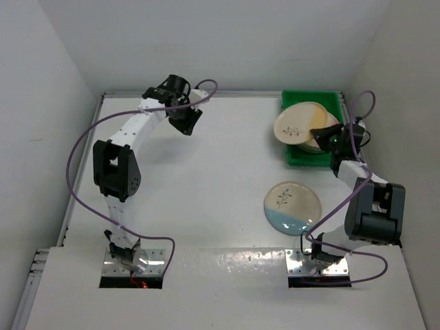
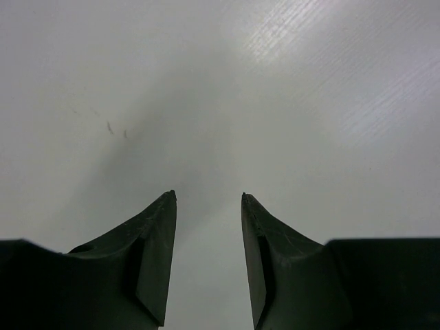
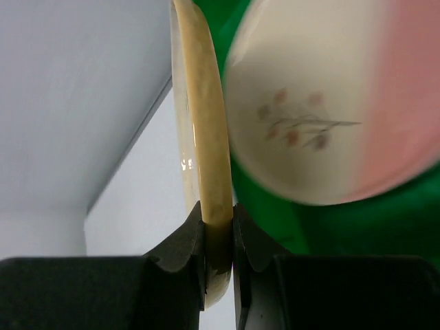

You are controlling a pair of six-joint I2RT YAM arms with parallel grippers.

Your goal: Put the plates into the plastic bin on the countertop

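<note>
A cream plate with a yellow segment (image 1: pixel 297 122) is tilted over the green plastic bin (image 1: pixel 313 96) at the far right. My right gripper (image 1: pixel 328 137) (image 3: pixel 218 210) is shut on the edge of this plate's rim (image 3: pixel 206 137). Below it a plate with a pink segment (image 3: pixel 323 103) lies in the bin (image 3: pixel 371 227). Another plate with a blue segment (image 1: pixel 292 207) lies flat on the white countertop (image 1: pixel 206 192), in front of the bin. My left gripper (image 1: pixel 189 120) (image 2: pixel 207 196) hangs open at the far left-centre over bare countertop, with nothing between its fingers.
White walls close in the countertop on the left, back and right. The right arm's elbow (image 1: pixel 375 210) stands just right of the blue plate. Purple cables loop from both arms.
</note>
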